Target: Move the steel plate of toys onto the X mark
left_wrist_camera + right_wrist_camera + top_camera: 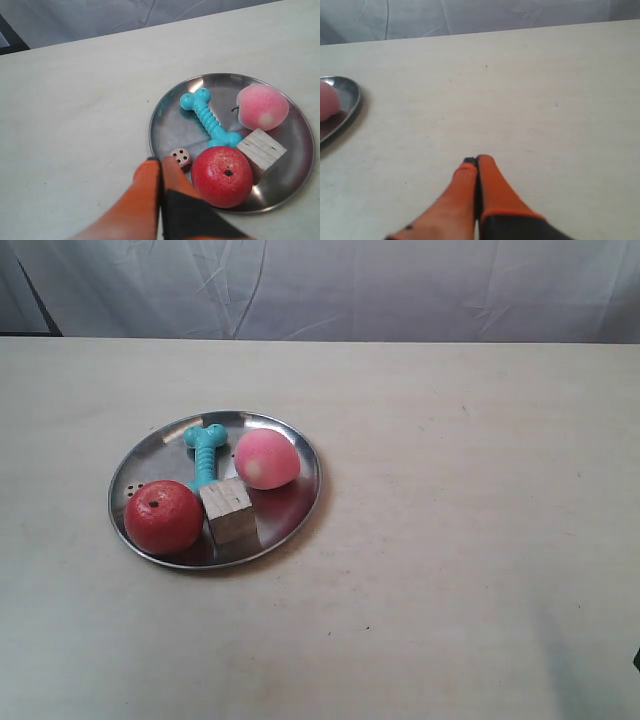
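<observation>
The steel plate point(300, 502) lies left of the table's middle in the exterior view. On it are a red apple point(163, 517), a pink peach point(267, 459), a teal bone point(205, 450) and a wooden cube point(229, 512). The left wrist view shows the same plate point(172, 125) with the small die point(181, 157) beside the apple point(222, 176). My left gripper point(160, 161) is shut and empty, its tips well above the table. My right gripper point(477, 160) is shut over bare table, well away from the plate's edge point(351, 97). I cannot make out the X mark.
The pale table point(470, 540) runs wide to the plate's right in the exterior view. A wrinkled white cloth point(350, 285) hangs behind the far edge. Neither arm shows in the exterior view.
</observation>
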Controlling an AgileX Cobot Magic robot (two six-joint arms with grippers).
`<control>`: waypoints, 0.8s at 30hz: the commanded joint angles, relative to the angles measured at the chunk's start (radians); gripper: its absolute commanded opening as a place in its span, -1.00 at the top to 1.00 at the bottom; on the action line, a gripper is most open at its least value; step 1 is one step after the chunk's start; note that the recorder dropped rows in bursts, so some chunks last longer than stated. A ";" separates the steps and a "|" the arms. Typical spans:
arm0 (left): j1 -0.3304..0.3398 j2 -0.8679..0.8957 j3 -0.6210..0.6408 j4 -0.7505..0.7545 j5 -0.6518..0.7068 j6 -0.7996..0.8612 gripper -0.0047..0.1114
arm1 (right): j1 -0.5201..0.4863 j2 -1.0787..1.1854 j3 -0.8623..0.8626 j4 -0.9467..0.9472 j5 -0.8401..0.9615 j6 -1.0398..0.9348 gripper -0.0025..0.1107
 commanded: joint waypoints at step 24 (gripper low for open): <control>-0.008 -0.159 0.170 0.101 -0.164 -0.034 0.92 | -0.005 -0.005 0.005 0.006 -0.013 -0.007 0.97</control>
